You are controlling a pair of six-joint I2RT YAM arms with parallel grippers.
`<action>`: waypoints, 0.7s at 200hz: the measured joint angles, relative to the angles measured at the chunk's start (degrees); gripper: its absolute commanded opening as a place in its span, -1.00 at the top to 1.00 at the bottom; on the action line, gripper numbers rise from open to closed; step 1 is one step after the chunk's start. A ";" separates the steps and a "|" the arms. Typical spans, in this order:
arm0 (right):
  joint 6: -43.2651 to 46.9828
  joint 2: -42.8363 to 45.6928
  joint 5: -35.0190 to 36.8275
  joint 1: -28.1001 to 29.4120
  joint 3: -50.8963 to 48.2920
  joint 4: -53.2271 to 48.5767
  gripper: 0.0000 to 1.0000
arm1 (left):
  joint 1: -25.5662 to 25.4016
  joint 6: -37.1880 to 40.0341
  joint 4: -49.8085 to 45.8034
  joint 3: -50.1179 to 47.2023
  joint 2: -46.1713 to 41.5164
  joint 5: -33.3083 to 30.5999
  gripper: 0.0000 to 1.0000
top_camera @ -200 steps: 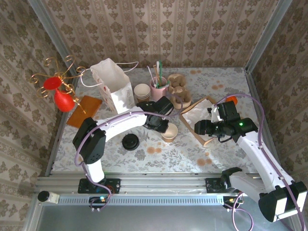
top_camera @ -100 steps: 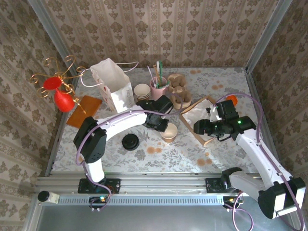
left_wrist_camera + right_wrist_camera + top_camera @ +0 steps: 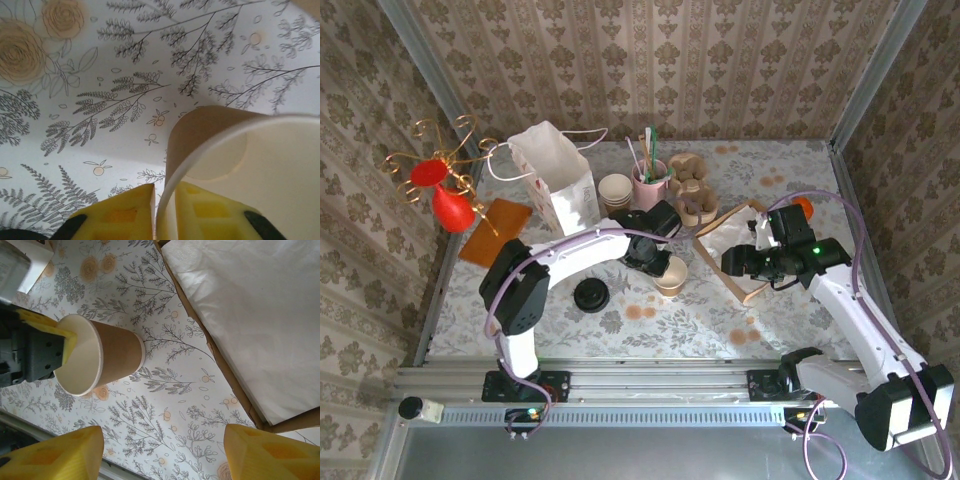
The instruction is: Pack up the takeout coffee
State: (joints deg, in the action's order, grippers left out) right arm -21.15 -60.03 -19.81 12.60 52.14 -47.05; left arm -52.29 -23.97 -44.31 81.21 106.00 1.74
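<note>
Slightly leftward, the right gripper (image 3: 734, 263) has been brought toward the lidless paper cup (image 3: 669, 275), jaws wide. Mid-table, its rim is pinched by the left gripper (image 3: 164, 200). The black lid (image 3: 591, 295) lies apart, near-left, so lidding is judged pending.

bright, even light is falling from above, throwing only soft shadows. the paper cup (image 3: 235, 165) is blurring at close range in the left wrist view, its inside glaring pale; the tablecloth (image 3: 170, 440) is showing sharp.
</note>
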 measured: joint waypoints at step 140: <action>-0.04 -2.75 -0.17 0.66 0.15 1.77 -0.29 | -2.16 0.26 -2.34 -1.62 -1.60 0.61 0.78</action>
State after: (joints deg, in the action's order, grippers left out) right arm -21.19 -62.78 -19.99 13.26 52.29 -45.28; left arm -54.46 -23.70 -46.65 79.59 104.40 2.35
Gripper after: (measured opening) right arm 0.646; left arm 0.109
